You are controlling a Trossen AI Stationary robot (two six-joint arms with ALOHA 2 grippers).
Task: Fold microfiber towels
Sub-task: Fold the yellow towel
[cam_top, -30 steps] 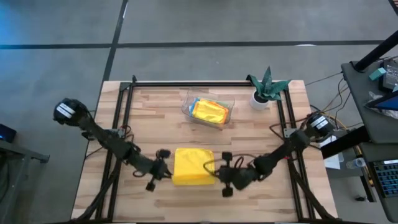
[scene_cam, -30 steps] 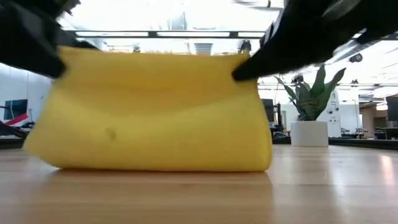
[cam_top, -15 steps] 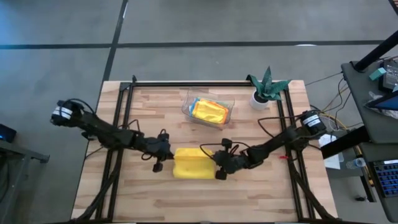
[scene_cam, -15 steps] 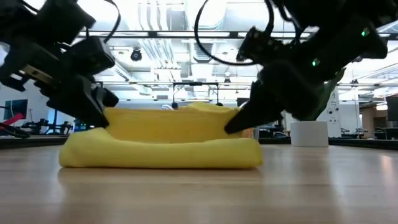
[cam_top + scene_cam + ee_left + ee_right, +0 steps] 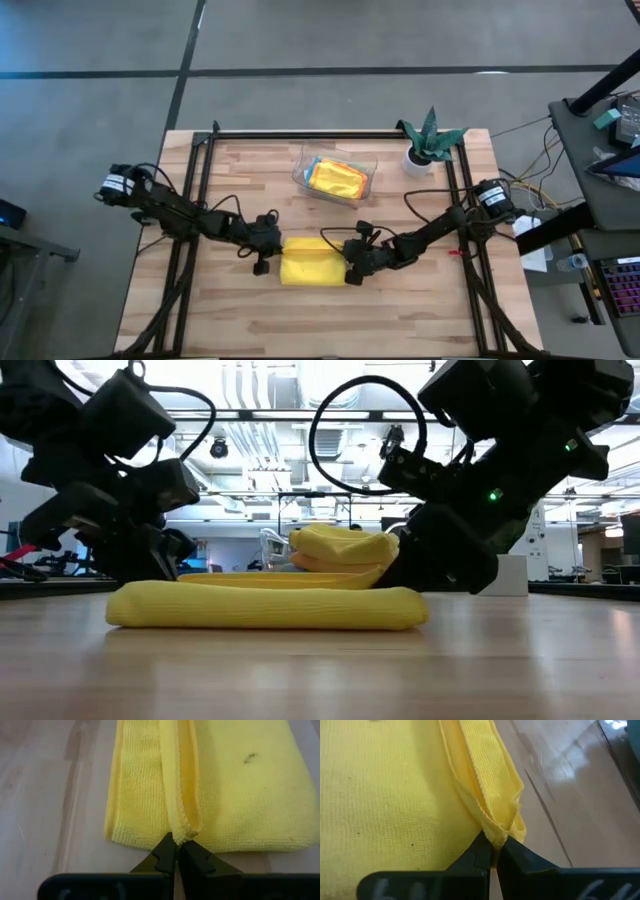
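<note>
A bright yellow microfiber towel (image 5: 312,262) lies folded into a flat band on the wooden table (image 5: 230,320), seen edge-on in the low view (image 5: 265,607). My left gripper (image 5: 270,252) is at its left end and my right gripper (image 5: 350,262) at its right end. Each is shut on a corner of the top layers. More folded towels, yellow, orange and blue, lie in the clear tray (image 5: 335,178) at the far side. My left gripper pinches the towel's left-end corner (image 5: 183,834) between its two fingers, where two hemmed edges meet. The fingers slant down from the table's left. The rest of the towel lies flat on the table. My right gripper pinches the towel's right-end corner (image 5: 496,834) between its two fingers, a bunch of at least two hemmed layers. The fingers slant down from the table's right. The held bunch (image 5: 345,548) stands raised above the flat lower layers, which rest on the table.
The small plant in a white pot (image 5: 425,145) stands at the far right corner. A black frame (image 5: 200,200) runs along the table's left, far and right sides. Bare wood shows toward the near edge (image 5: 320,325).
Both grippers, still shut on the towel's corners, have moved toward the far edge and down. The towel stood raised like a curtain. Its held edge has come over and down, so it now lies folded over on itself, shorter from near to far.
</note>
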